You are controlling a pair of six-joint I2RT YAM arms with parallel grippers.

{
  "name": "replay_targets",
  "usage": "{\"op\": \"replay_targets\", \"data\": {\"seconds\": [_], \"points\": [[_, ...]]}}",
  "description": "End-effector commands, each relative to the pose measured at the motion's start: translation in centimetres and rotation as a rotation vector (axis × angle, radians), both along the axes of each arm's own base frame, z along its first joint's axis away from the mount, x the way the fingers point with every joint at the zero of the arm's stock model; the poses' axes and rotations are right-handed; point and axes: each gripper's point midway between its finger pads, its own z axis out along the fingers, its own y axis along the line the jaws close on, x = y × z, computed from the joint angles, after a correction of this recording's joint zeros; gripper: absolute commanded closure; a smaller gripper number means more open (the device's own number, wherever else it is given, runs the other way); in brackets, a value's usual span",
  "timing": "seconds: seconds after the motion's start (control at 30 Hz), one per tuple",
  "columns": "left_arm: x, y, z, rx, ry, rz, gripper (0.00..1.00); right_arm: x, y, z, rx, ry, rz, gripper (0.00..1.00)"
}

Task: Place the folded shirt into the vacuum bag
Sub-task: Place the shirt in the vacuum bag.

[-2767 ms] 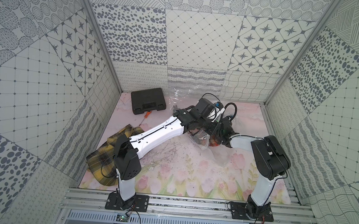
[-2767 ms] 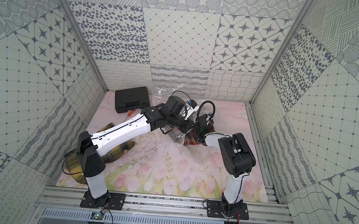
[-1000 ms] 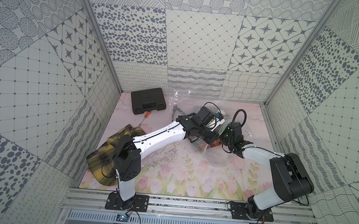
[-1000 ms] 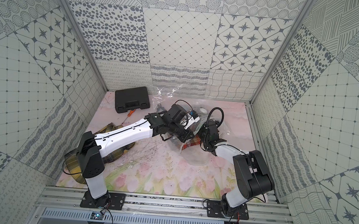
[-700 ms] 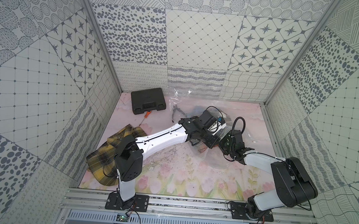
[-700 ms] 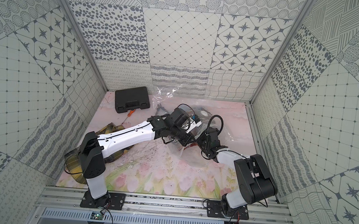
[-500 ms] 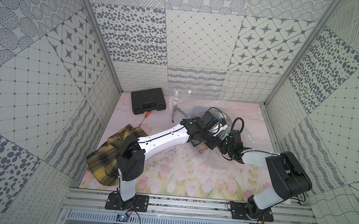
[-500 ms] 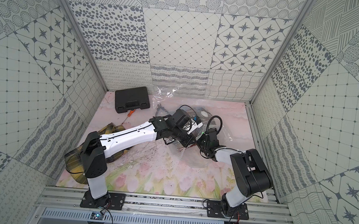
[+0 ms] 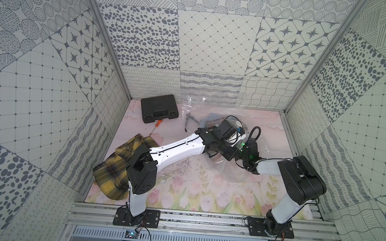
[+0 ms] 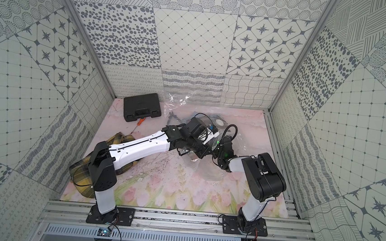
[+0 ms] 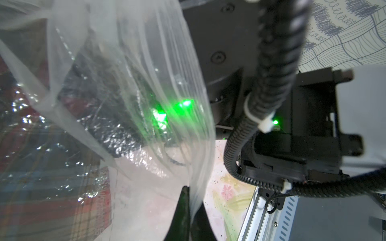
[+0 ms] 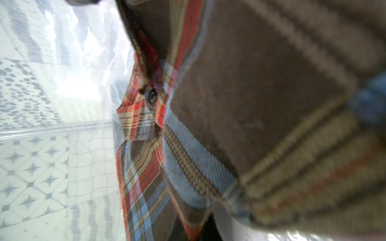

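The vacuum bag [image 9: 230,173] [image 10: 209,171] is clear crinkly plastic lying at the table's middle and back, and its white valve cap [image 10: 219,122] shows. Inside it lies the folded shirt [image 12: 261,104] [image 11: 52,198], a brown, red and blue plaid. My left gripper [image 11: 191,192] [image 9: 220,155] is shut on the bag's plastic edge and holds it up off the table. My right gripper [image 12: 198,227] reaches into the bag and is shut on a fold of the shirt. In both top views its fingers are hidden under the left wrist.
A yellow plaid shirt [image 9: 115,166] lies crumpled at the left under the left arm. A black tool case [image 9: 159,107], an orange-handled screwdriver [image 9: 157,123] and pliers [image 9: 190,121] sit at the back left. An aluminium rail [image 9: 203,218] runs along the front.
My right gripper's jaws have come together on the shirt's fabric, and its wrist has edged closer to the left wrist. The left gripper has kept its hold on the bag.
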Motion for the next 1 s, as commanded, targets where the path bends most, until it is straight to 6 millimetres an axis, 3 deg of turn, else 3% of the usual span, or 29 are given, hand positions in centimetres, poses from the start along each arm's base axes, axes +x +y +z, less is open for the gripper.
{"op": "replay_targets", "data": {"seconds": [0.0,0.07,0.13,0.33,0.47,0.63,0.77,0.87,0.97], "points": [[-0.9,-0.7,0.9,-0.023,0.002,-0.036,1.0,3.1,2.0,8.0,0.136,-0.243,-0.013,1.0],[-1.0,-0.8,1.3,-0.029,-0.002,-0.042,1.0,3.7,2.5,8.5,0.139,-0.261,-0.041,1.0],[-1.2,-0.9,1.6,-0.035,-0.002,-0.046,1.0,4.2,2.7,7.7,0.1,-0.251,-0.077,1.0],[-1.7,-0.3,1.5,-0.037,0.006,-0.053,1.0,5.6,3.0,1.0,0.009,-0.146,-0.126,0.97],[-2.4,0.3,1.1,-0.039,0.017,-0.059,1.0,5.4,3.5,-1.7,0.009,-0.091,-0.101,0.84],[-2.2,1.6,-0.7,0.007,0.016,-0.028,1.0,3.9,2.4,-0.8,0.011,-0.087,-0.103,0.61],[-1.7,2.4,-1.4,0.031,0.008,-0.011,1.0,1.6,1.0,-0.5,-0.007,-0.062,-0.095,0.51],[-1.6,2.6,-1.2,0.022,0.006,-0.01,1.0,0.2,-0.4,-0.9,-0.022,-0.031,-0.101,0.5],[-1.8,2.5,-0.8,0.005,0.011,-0.015,1.0,-0.4,-1.5,-1.9,-0.062,0.005,-0.112,0.56]]}}
